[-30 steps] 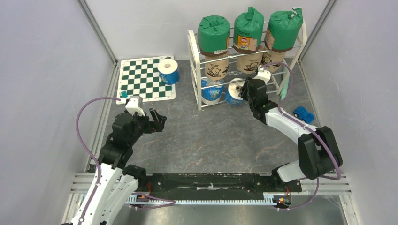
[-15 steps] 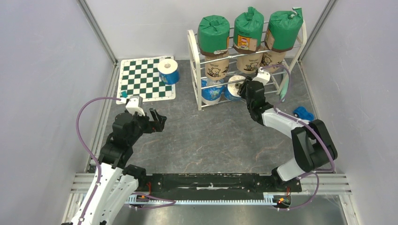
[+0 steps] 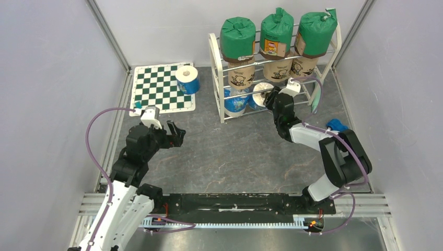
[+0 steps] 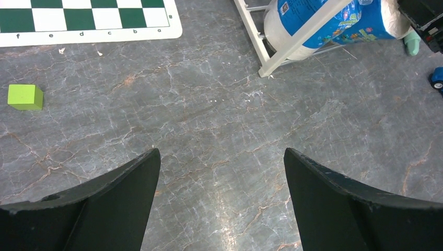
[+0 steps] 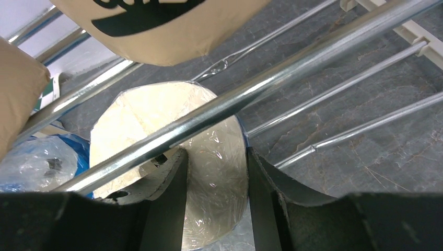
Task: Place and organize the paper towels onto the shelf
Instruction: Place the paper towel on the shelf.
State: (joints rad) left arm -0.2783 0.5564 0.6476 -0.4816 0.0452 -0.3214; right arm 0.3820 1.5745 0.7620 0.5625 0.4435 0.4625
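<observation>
Paper towels, blue-wrapped white roll: stands on the green-and-white checkered mat, upper left, off the shelf. Left hand, lower left, hangs above the grey marbled table, fingers spread wide, empty.

White-framed chrome-rod shelf, upper centre: three green-wrapped rolls on top, three tan printed rolls below, second blue roll on the bottom rods. Right hand grips a third blue roll there.

Change over the last second: arm reached in, roll now further back under the tan row. Judged: eighth roll nearly seated; one left.

Count: nine rolls, three per colour.
</observation>
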